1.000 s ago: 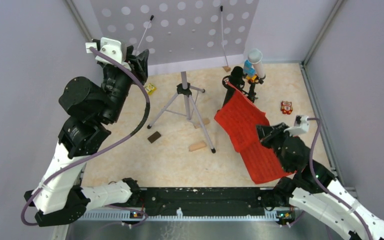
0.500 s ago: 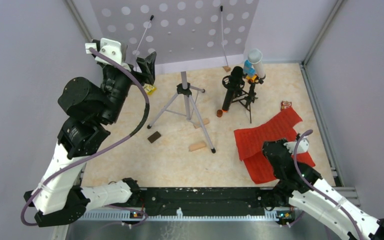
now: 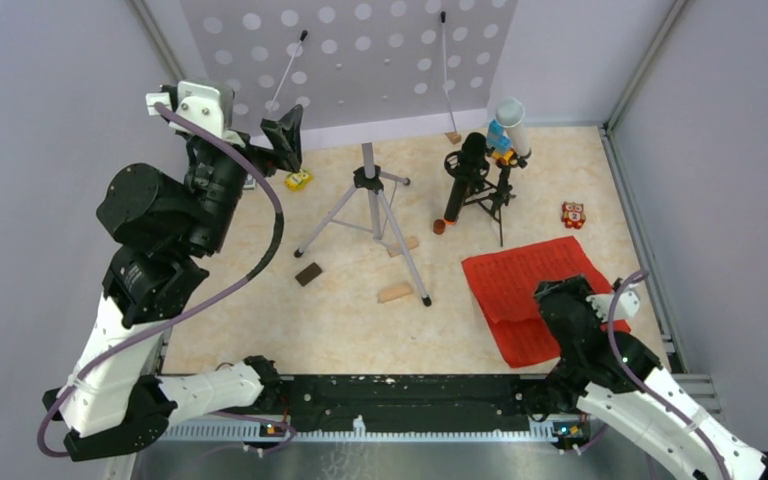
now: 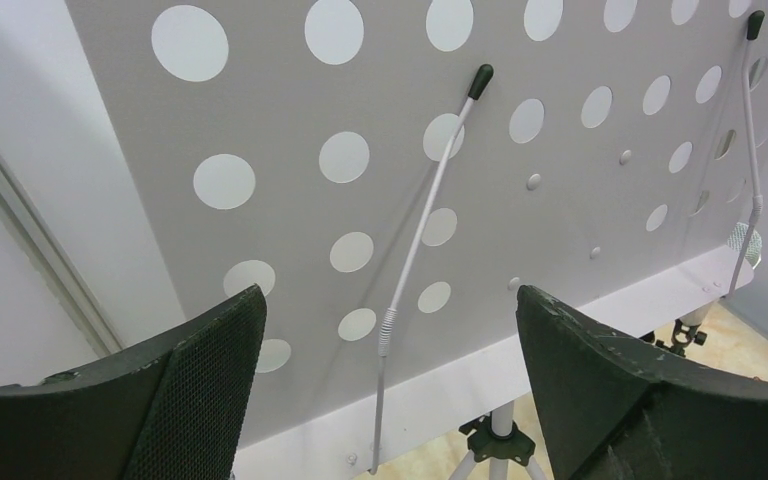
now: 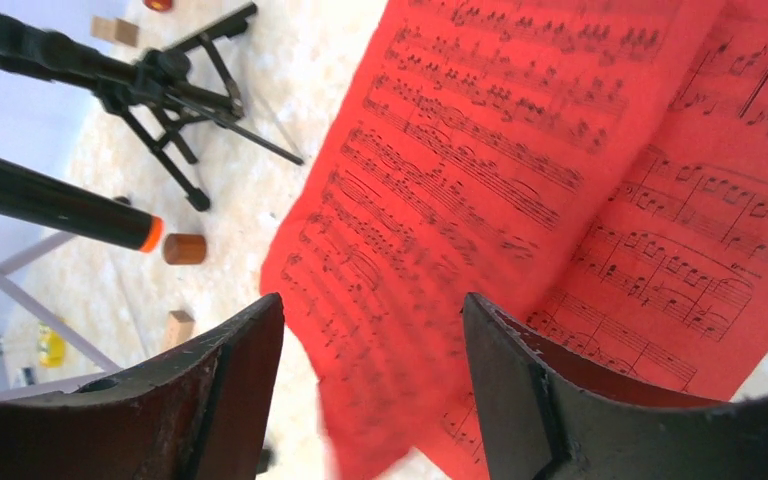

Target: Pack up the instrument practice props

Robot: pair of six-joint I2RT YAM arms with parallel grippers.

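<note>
The grey perforated music-stand plate [image 3: 360, 40] stands on its silver tripod [image 3: 372, 215] at the back. My left gripper [image 3: 285, 140] hovers open just left of it; in the left wrist view the left gripper [image 4: 388, 300] faces the plate [image 4: 580, 130] with nothing between the fingers. The red sheet-music pages [image 3: 530, 290] lie flat on the table at the right. My right gripper [image 3: 560, 300] sits open over their near edge; the right gripper [image 5: 372, 305] is empty, with the pages [image 5: 580, 150] beyond. The black microphone [image 3: 463, 175], small black tripod [image 3: 490, 195] and white tube [image 3: 512, 125] stand behind.
Wooden blocks [image 3: 396, 292] and a dark block [image 3: 308, 273] lie near the silver tripod's legs. A small yellow object [image 3: 298, 180] sits below my left gripper. A little red toy [image 3: 573, 215] lies at the right. Grey walls enclose the table.
My right gripper opened and let go of the red pages, which dropped flat onto the table as the arm drew back toward the near edge. The left gripper opened wider and rose slightly.
</note>
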